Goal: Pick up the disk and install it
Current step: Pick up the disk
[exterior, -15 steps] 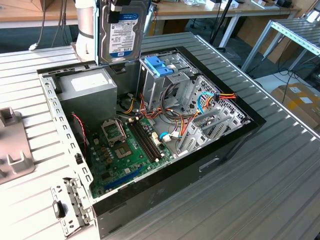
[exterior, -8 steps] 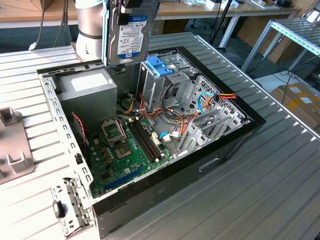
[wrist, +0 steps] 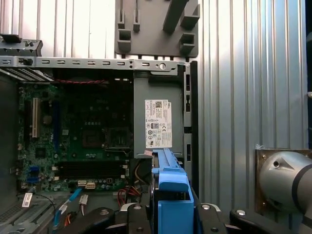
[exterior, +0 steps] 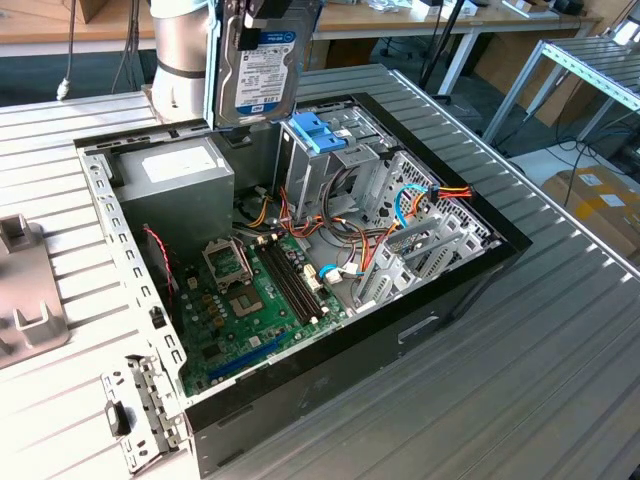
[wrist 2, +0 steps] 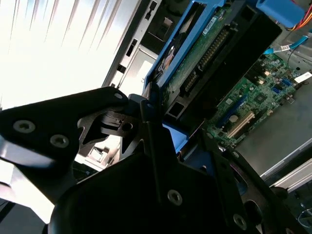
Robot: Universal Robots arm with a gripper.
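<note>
1. The disk (exterior: 258,72) hangs upright in the air over the open case's (exterior: 340,375) far edge in the exterior view, between the power-supply box (exterior: 185,170) and the pale blue bracket (exterior: 318,132).
2. The gripper (wrist 2: 148,114) is clamped on the disk's blue-railed end; so narrow a hold could let it tilt or slip.
3. A drop would strike the case, and the loose cables (exterior: 415,195) could snag it.

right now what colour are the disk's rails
Bright blue rails, clearest in the first wrist view.
</note>
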